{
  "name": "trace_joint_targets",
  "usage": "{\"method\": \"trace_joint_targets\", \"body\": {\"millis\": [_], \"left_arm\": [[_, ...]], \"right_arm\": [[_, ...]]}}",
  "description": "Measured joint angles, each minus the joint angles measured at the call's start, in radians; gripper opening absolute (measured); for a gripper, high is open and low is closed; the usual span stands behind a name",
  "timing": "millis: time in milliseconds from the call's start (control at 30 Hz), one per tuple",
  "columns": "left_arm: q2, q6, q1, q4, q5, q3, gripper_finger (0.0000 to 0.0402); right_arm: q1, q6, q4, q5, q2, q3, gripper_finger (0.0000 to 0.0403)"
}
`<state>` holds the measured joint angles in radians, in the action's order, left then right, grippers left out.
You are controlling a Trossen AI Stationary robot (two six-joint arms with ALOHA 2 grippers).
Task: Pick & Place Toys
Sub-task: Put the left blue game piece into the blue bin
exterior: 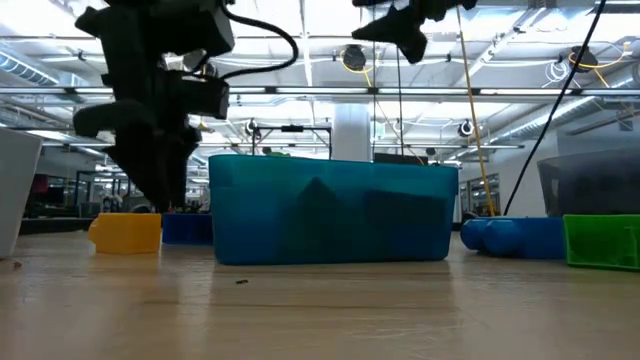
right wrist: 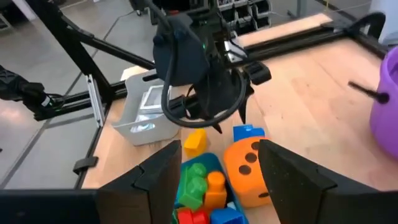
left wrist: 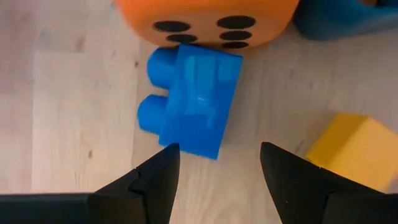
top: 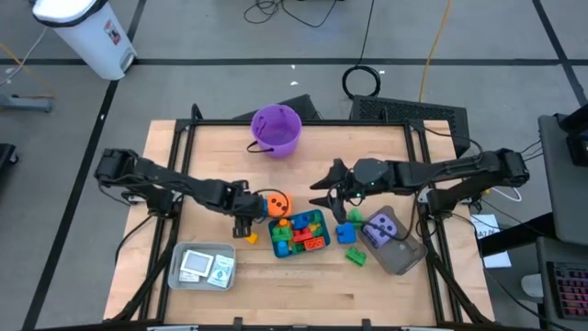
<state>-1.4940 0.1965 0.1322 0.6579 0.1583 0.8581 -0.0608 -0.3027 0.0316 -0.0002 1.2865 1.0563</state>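
A: While the left gripper [left wrist: 214, 163] hovers spread, the small blue plastic brick [left wrist: 189, 99] lies just ahead, touching the orange dotted die [left wrist: 205, 22].
B: Risk: a finger may nudge it aside.
A: Right gripper [right wrist: 217, 158], also spread, waits high beside the die.

A purple bucket [top: 276, 128] stands near the table's [top: 367, 276] far edge (a white bin [top: 87, 32] off-table).

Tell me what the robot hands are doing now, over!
Left gripper open, empty, hovering over blue brick beside orange die. Right gripper open, empty, above teal tray. Nothing blocking.
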Motion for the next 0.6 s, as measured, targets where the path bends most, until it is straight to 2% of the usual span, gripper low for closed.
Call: {"method": "trace_joint_targets", "body": {"millis": [367,600], "left_arm": [[-0.015,-0.143,-0.027,-0.028,0.002,0.000,0.0230],[-0.023,-0.253,-0.060,-0.079,-0.002,0.001,0.0230]], "right_arm": [[0.000,-0.139,-0.024,-0.029,0.001,-0.112,0.0205],[0.000,-0.169,-0.138,-0.029,0.000,-0.156,0.0205]]}}
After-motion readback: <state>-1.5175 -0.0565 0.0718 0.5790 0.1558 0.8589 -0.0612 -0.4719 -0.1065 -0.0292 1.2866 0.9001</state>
